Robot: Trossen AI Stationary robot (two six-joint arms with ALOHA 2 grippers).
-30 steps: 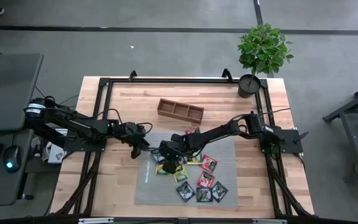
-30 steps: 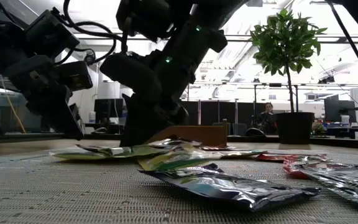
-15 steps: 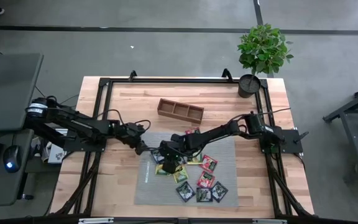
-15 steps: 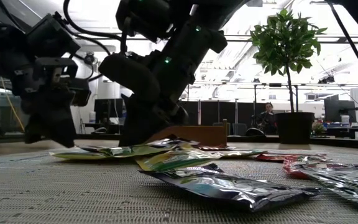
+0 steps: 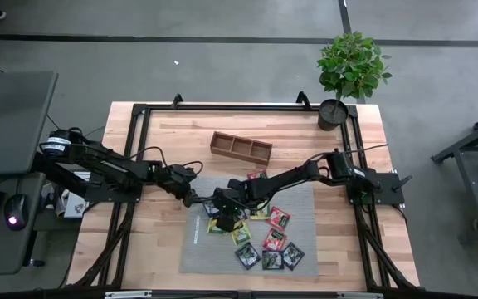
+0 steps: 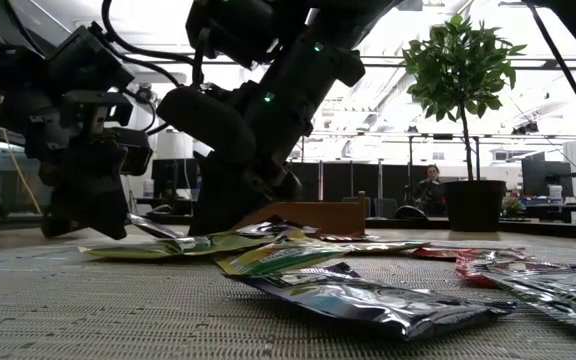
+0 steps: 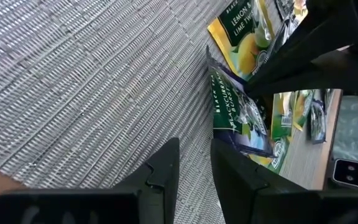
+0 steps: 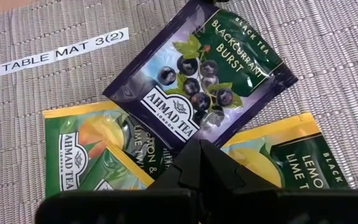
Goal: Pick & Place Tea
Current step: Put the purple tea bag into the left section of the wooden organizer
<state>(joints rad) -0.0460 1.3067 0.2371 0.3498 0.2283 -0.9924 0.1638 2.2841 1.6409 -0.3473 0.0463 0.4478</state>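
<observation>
Right end effector (image 5: 222,218), fingers closed on the lower edge of a blackcurrant sachet (image 8: 199,78), sits at the mat's (image 5: 301,199) 10 o'clock corner over lemon sachets (image 8: 79,149). Left end effector (image 5: 192,198), narrowly parted and empty, lies just at 10 o'clock of it, its fingertips beside the blackcurrant sachet's edge. Other sachets (image 5: 275,241) lie toward 5 o'clock on the mat.

Flat tea sachets (image 5: 264,237) scattered, overlapping

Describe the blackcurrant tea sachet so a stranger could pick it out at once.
On the grey mat, find the sachet heap at its left end, where both arms meet. The blackcurrant sachet lies over two yellow-green lemon sachets; it is dark purple, printed with berries.
</observation>
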